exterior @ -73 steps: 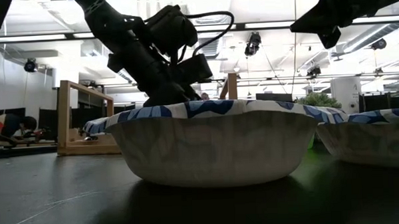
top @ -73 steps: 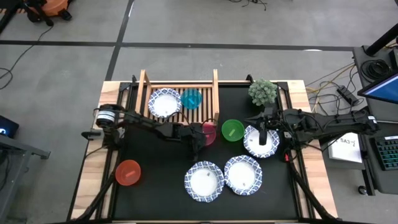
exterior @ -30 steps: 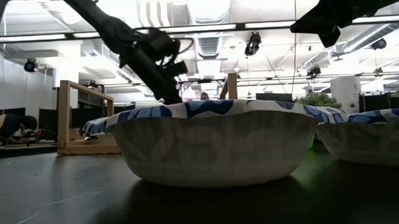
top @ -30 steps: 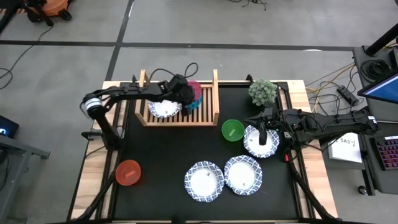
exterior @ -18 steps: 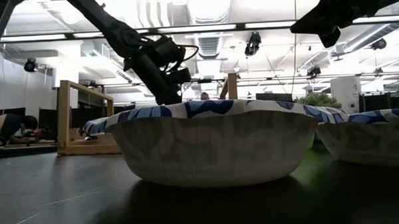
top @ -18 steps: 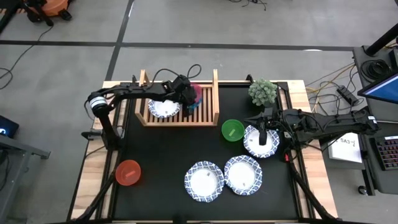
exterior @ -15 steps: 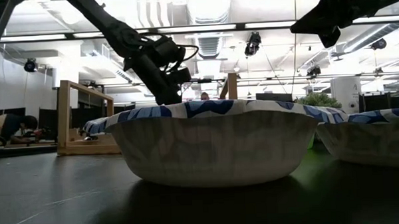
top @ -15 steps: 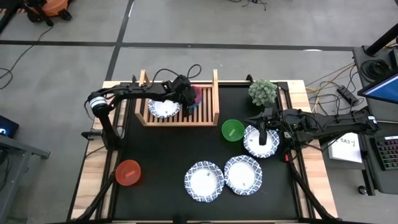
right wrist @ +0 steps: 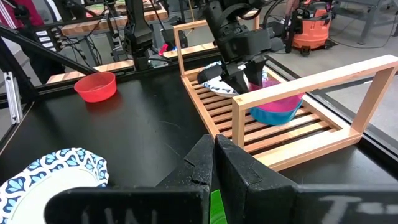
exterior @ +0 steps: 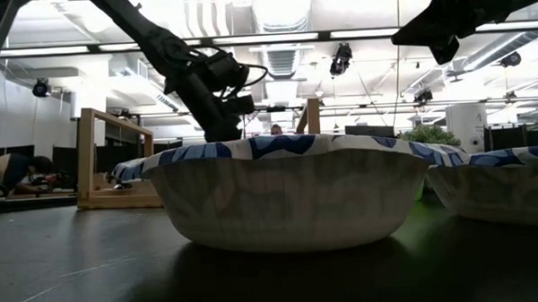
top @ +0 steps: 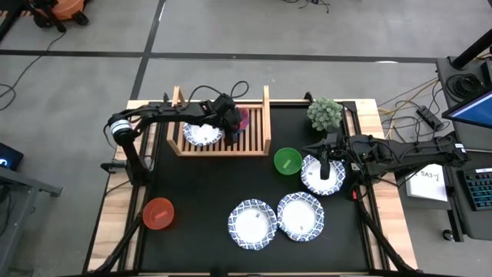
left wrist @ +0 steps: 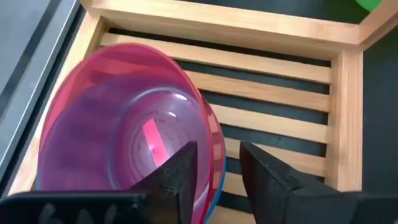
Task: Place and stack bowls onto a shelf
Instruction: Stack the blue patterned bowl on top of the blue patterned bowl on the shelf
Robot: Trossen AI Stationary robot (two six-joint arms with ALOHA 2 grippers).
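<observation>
My left gripper [top: 233, 121] is open over the right half of the wooden shelf [top: 265, 115]. Its fingers stand either side of the pink bowl's rim [left wrist: 210, 144]. The pink bowl [top: 241, 118] sits nested in the blue bowl [right wrist: 278, 113] on the slats. One white patterned bowl [top: 201, 132] lies in the shelf's left half. My right gripper [top: 324, 166] is shut and hovers above another white bowl [top: 323, 175]. Two more white bowls [top: 252, 224] [top: 300, 216], the green bowl [top: 287, 161] and the red bowl [top: 158, 213] rest on the table. My left gripper comes from above, slanting. One finger [left wrist: 183, 171] is inside the pink bowl and the other [left wrist: 261, 174] is outside its rim. A strip of slat shows between the outer finger and the wall. I cannot tell whether the inner finger touches the bowl.
A small green plant [top: 325, 113] stands at the table's far right, beyond my right arm. The shelf's raised side rails [left wrist: 345, 118] flank the stacked bowls. Bare black mat [top: 200, 192] lies between the shelf and the near bowls. A person shows far off in the room [exterior: 9, 171].
My left gripper has moved slightly toward the near edge and down over the shelf with the pink bowl. The bowl now covers the blue bowl and sits in it. My right arm has kept still.
</observation>
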